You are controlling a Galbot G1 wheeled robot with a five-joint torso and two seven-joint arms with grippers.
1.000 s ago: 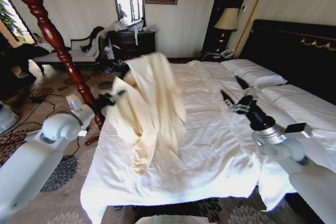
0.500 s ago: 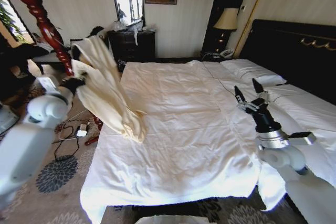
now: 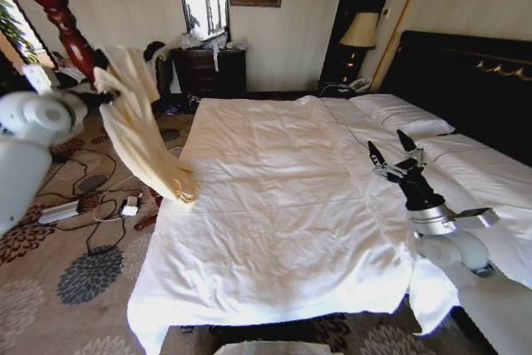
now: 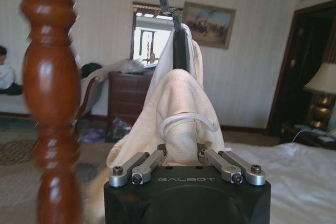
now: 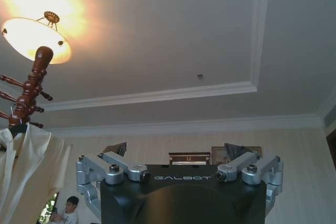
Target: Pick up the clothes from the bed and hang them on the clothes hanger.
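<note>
My left gripper is raised beside the bed's left edge, shut on the pale cream clothes. They hang from it over the carpet, with the lower end near the middle of the bed's left edge. In the left wrist view the gripper pinches a bunched fold of the clothes. The fabric is draped over a black clothes hanger, whose silver hook rises above. The red-brown coat stand is close alongside. My right gripper hovers open and empty over the bed's right side, pointing upward.
The coat stand rises at the far left, just behind the left arm. Cables and a power strip lie on the patterned carpet. A dark dresser stands at the back wall, with a lamp beside the black headboard.
The left arm has swung left with the clothes, from above the bed's left part to beside the coat stand. The fabric has come off the duvet. The right gripper has barely moved.
</note>
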